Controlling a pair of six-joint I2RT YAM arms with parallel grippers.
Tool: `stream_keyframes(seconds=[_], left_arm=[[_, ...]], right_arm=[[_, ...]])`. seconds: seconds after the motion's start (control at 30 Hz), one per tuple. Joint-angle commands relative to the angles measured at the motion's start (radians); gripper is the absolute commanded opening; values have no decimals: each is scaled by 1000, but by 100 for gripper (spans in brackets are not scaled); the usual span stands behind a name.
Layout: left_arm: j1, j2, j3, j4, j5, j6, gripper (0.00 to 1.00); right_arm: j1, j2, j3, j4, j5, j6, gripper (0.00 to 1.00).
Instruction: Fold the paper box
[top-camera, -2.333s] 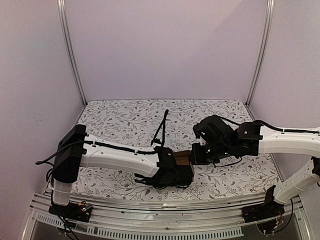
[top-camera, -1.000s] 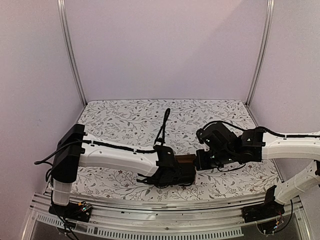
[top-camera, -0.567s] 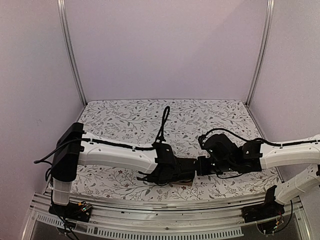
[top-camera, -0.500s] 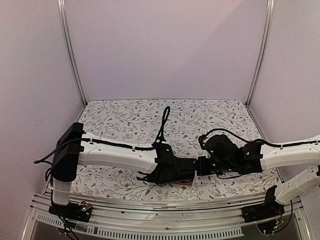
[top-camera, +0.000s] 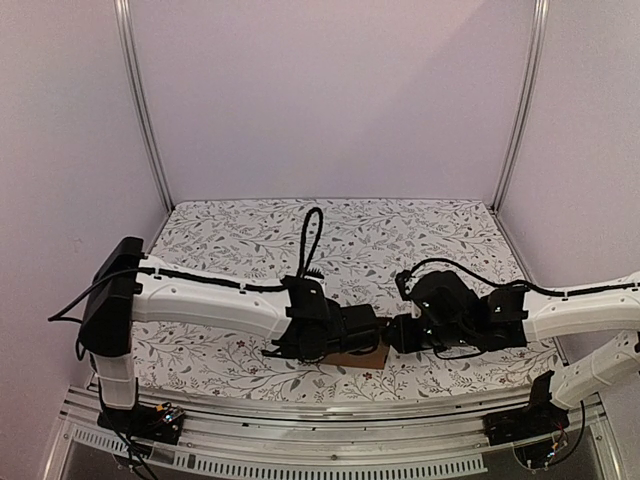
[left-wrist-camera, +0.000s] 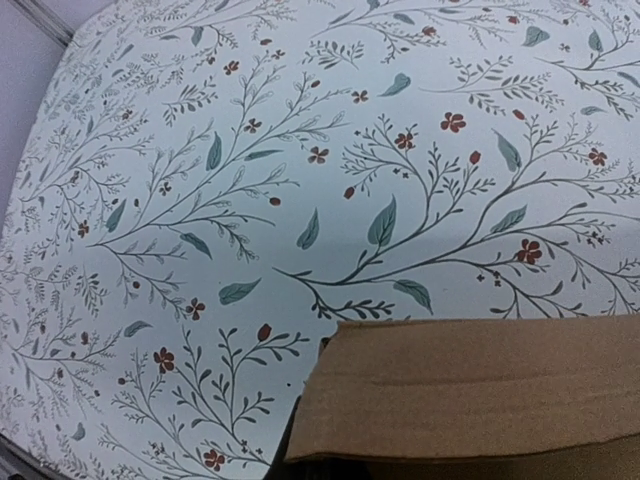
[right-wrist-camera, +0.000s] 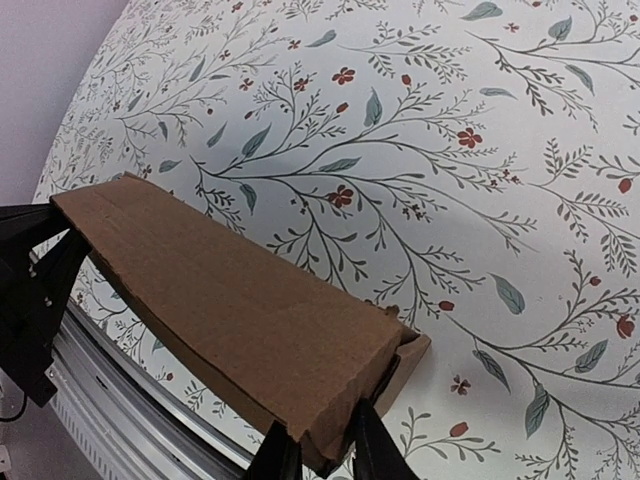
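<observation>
Here you see the slim, plain brown corrugated cardboard box (top-camera: 362, 355) lying low over the floral-patterned tablecloth (top-camera: 250, 235), near the front edge of the table and between the two arms, which meet over it from opposite sides. The left gripper (top-camera: 370, 330) reaches the box from its own side; its fingers are not visible in the left wrist view, where only a creased brown panel fills the lower right corner, so how far they are open cannot be seen, and whether they clamp the cardboard cannot be told. The right gripper (right-wrist-camera: 318, 455) meets the opposite end: in the right wrist view its two dark fingertips (right-wrist-camera: 283, 458) straddle the near corner of the box, close together with the cardboard edge between them, though how firmly they pinch cannot be judged. Note that the end flap at that corner gapes slightly, so the fold appears largely formed but not fully seated. Holding the box at both ends presumably steadies it while the last flap is tucked.
</observation>
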Motion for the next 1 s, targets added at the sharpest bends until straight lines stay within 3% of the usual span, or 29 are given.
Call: stream_keyframes(seconds=[0.0,0.43,0.7,0.97], left_arm=[[14,65,-49,109,271,31,0],[28,71,-70,126,299,53,0],[28,58,-86,128,302,41,0],[23,53,-95,128,305,34,0]], right_arm=[[15,-17,-11,-29,-29,-22,21],[15,-74,138,-223,125,-61,40],[14,-36,202,-284,180,-99,35],[14,7,184,-263,135,-106,28]])
